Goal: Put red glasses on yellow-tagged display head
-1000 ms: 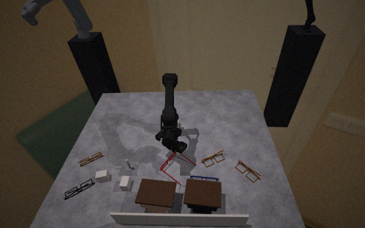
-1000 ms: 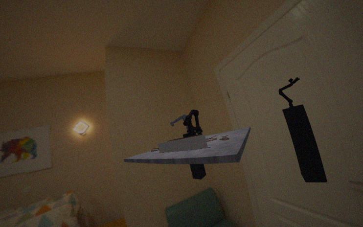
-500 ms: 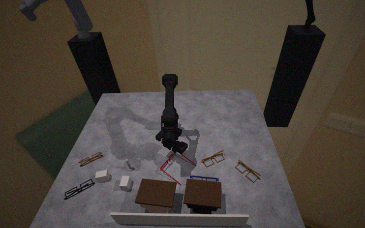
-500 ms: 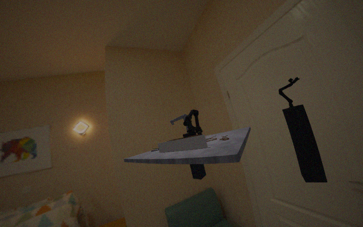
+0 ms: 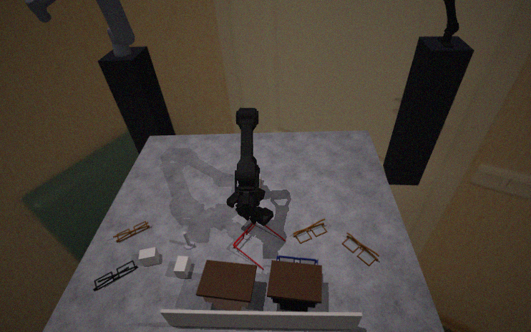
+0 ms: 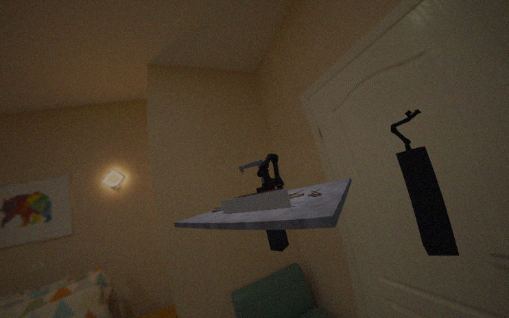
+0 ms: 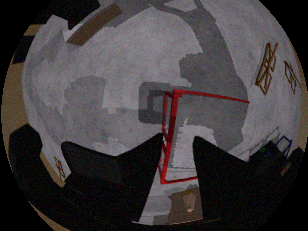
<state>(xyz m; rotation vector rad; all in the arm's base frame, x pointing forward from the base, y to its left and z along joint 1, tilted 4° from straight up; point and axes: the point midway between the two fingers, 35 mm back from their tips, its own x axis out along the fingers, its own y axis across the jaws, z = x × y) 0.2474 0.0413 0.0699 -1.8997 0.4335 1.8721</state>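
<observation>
The red glasses [image 5: 248, 257] [image 7: 172, 119] have their temples spread. In the wrist view their front runs lengthwise between the fingertips, closer to the left finger. My gripper [image 5: 255, 221] [image 7: 178, 139] is partly open around the front, with a gap beside the right finger. Whether the glasses touch the table cannot be told. A tan head [image 5: 229, 303] [image 7: 190, 201] stands under a brown board; a faint yellowish mark shows on it in the wrist view. A dark head [image 5: 295, 304] stands under the right board, with a small green mark in the wrist view. The faces are mostly hidden.
Blue glasses [image 5: 297, 259] [image 7: 285, 145] are at the dark head. Two brown pairs [image 5: 311, 231] [image 5: 362, 250] lie right; another brown pair [image 5: 133, 231] and black glasses [image 5: 115, 275] lie left. Two white blocks [image 5: 147, 255] [image 5: 181, 265] stand left of the heads. A white wall [image 5: 262, 318] stands in front of them.
</observation>
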